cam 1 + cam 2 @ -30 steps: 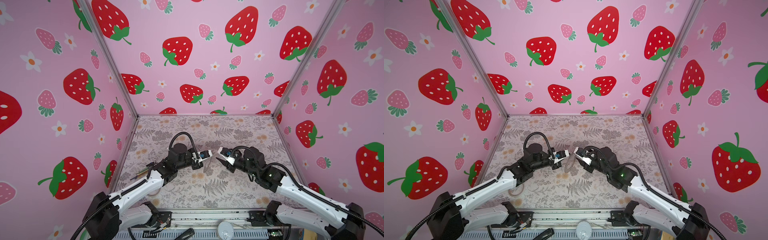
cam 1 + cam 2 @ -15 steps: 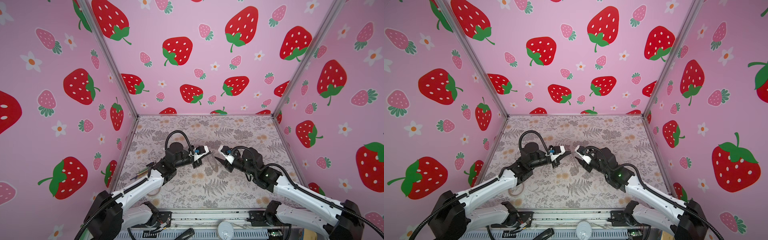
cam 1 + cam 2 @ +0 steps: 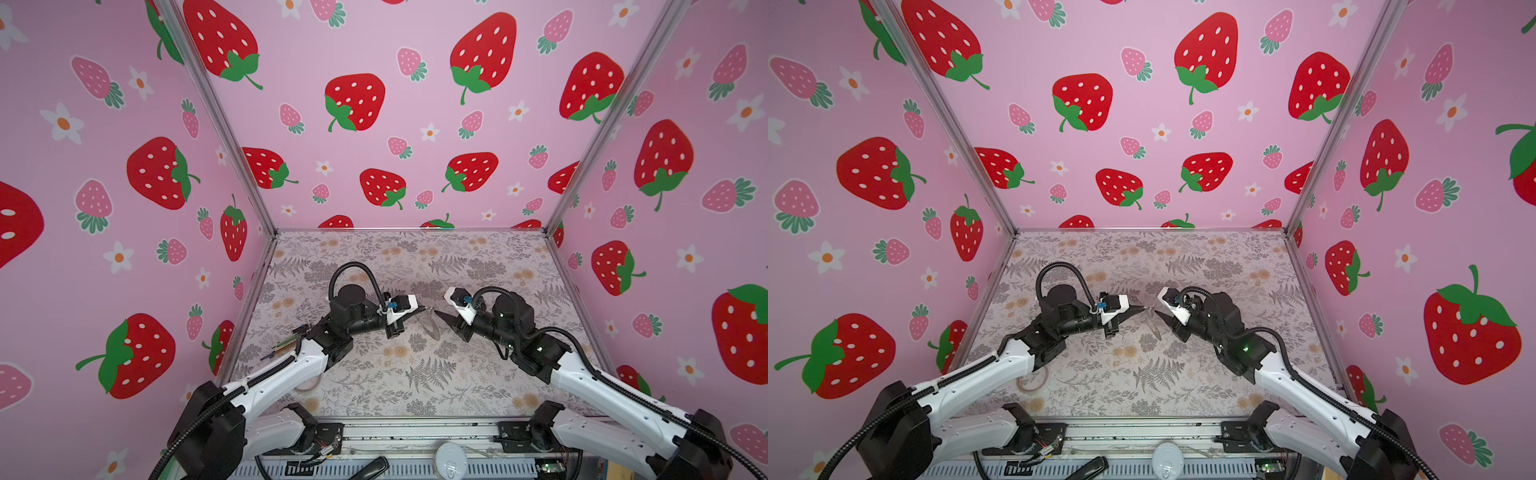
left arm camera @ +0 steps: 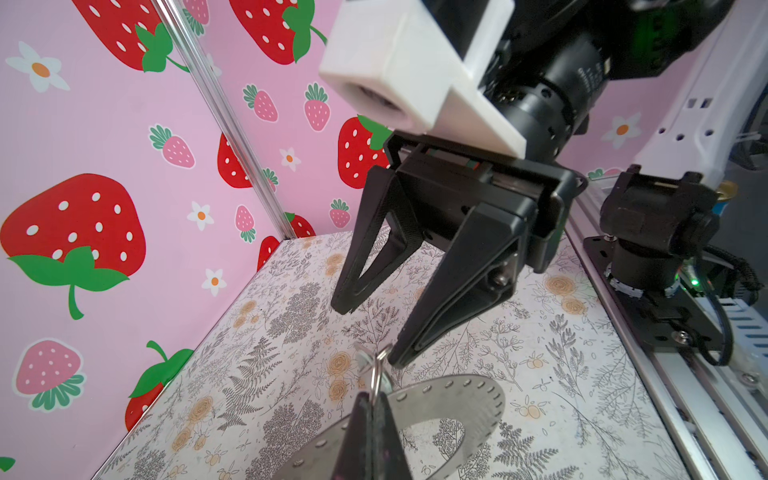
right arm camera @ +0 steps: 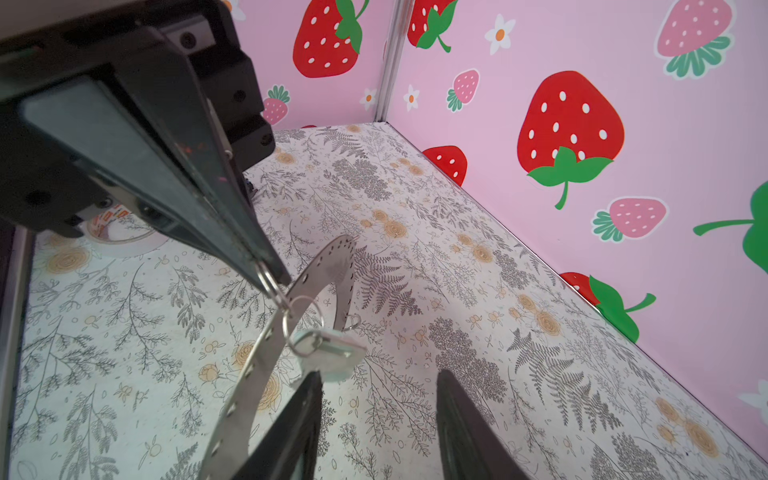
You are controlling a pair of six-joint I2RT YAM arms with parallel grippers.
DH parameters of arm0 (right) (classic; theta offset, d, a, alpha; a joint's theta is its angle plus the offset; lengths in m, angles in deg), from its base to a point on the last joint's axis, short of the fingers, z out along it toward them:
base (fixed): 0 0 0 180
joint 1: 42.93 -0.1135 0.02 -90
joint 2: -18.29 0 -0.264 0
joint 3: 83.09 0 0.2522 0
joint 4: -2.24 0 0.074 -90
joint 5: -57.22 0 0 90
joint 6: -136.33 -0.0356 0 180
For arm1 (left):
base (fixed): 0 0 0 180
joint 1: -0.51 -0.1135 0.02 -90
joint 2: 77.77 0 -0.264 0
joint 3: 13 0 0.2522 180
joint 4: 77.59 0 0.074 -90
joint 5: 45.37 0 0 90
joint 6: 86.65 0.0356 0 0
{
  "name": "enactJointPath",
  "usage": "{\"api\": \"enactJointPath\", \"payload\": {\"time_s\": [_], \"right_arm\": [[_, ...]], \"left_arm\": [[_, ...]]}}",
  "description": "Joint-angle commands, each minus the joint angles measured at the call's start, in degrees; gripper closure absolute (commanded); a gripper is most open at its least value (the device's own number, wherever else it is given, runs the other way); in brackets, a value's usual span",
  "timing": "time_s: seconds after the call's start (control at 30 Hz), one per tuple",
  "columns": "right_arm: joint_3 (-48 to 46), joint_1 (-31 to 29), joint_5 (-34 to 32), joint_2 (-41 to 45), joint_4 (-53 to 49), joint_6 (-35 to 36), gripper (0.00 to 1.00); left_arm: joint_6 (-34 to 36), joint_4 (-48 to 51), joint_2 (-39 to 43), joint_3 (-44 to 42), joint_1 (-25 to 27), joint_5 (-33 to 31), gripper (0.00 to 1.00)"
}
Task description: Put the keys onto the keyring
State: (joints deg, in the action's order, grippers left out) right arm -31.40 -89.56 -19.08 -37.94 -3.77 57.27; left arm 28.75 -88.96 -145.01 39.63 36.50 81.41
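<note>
Right wrist view gives you the relation that matters: the key (image 5: 328, 351) dangles just ahead of your right gripper (image 5: 379, 373), whose jaws stand part-open and empty. It sits off-centre, close to the finger (image 5: 299, 415) beside the keyring (image 5: 332, 266). Its shank lies roughly finger to finger, so closing squarely on it looks awkward. Your left gripper (image 5: 266, 276) is clamped on a small wire loop (image 5: 274, 291), and both key and keyring hang from it.

The table (image 3: 415, 395) is seen from high in front in both top views. The right gripper (image 4: 370, 334) is faced closely from the left wrist, the left gripper (image 5: 270, 276) from the right.
</note>
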Motion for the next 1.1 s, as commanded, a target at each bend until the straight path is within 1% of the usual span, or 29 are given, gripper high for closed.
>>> {"api": "enactJointPath", "payload": {"time_s": [0.0, 0.1, 0.17, 0.3, 0.43, 0.7, 0.83, 0.97, 1.07], "right_arm": [[-0.70, 0.27, 7.71, -0.93, 2.02, 0.13, 0.55], [-0.30, 0.66, 9.51, -2.03, 1.94, 0.34, 0.56], [-0.06, 1.13, 11.28, -2.42, 1.68, 0.66, 0.62], [-0.14, 1.96, 15.19, -2.43, 2.44, 0.63, 0.71], [-0.05, 2.61, 16.94, -2.61, 2.46, 0.32, 0.79], [-0.05, 3.34, 19.88, -3.29, 2.54, -1.07, 0.87], [0.90, 3.30, 19.05, -4.30, 0.34, -0.69, 0.94], [2.95, 3.36, 15.52, -5.16, -3.96, 1.17, 1.00], [4.10, 3.32, 13.85, -5.56, -5.50, 1.88, 1.00]], "left_arm": [[0.46, -2.89, 0.14, -0.04, -0.14, 2.46, 1.00], [0.25, -3.35, 0.00, -0.03, -0.13, 3.12, 1.00], [0.47, -3.30, 0.09, -0.03, -0.02, 3.38, 1.00], [0.61, -3.35, 0.25, -0.04, 0.05, 3.57, 1.00], [1.00, -3.09, 0.77, -0.16, 0.05, 3.39, 1.00], [1.21, -2.83, 1.32, -0.11, 0.05, 2.85, 1.00], [1.23, -2.91, 1.65, -0.19, 0.04, 2.43, 1.00], [1.23, -2.91, 1.84, -0.21, 0.05, 1.22, 1.00], [1.15, -3.00, 1.69, -0.21, 0.05, 0.89, 1.00]]}}
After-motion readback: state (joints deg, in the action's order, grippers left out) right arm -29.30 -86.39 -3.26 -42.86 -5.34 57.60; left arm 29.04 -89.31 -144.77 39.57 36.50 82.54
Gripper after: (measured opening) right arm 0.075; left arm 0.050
